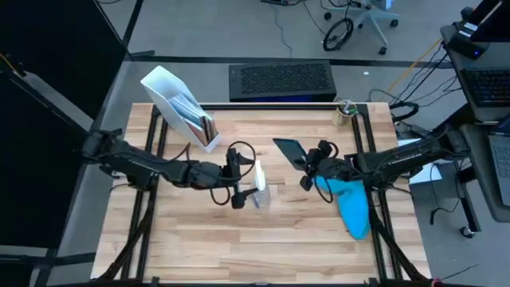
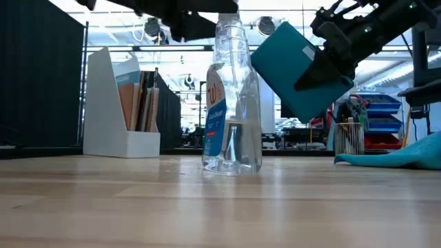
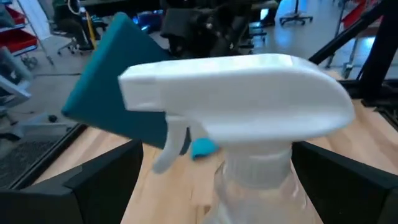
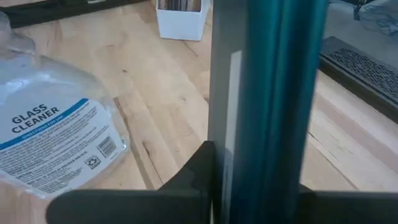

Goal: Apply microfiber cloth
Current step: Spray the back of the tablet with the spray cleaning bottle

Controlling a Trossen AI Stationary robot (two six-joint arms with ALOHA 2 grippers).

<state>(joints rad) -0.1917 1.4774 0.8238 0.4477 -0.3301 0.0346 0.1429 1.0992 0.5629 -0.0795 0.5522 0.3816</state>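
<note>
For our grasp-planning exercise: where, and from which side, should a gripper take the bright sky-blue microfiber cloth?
Pinch the bright sky-blue microfiber cloth from straight above at its narrow end, away from the right gripper holding the teal tablet: it lies flat and limp on the wooden table, offering no side edge.

One cloth [image 1: 353,206], one bottle [image 1: 258,185], seemingly one tablet [image 1: 290,151]

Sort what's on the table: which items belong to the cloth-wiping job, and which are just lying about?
In the job:
- microfiber cloth, lying at the table's right edge
- tablet, held up by the right gripper
- spray bottle, at the left gripper

Lying about:
- white file holder
- pen cup
</note>
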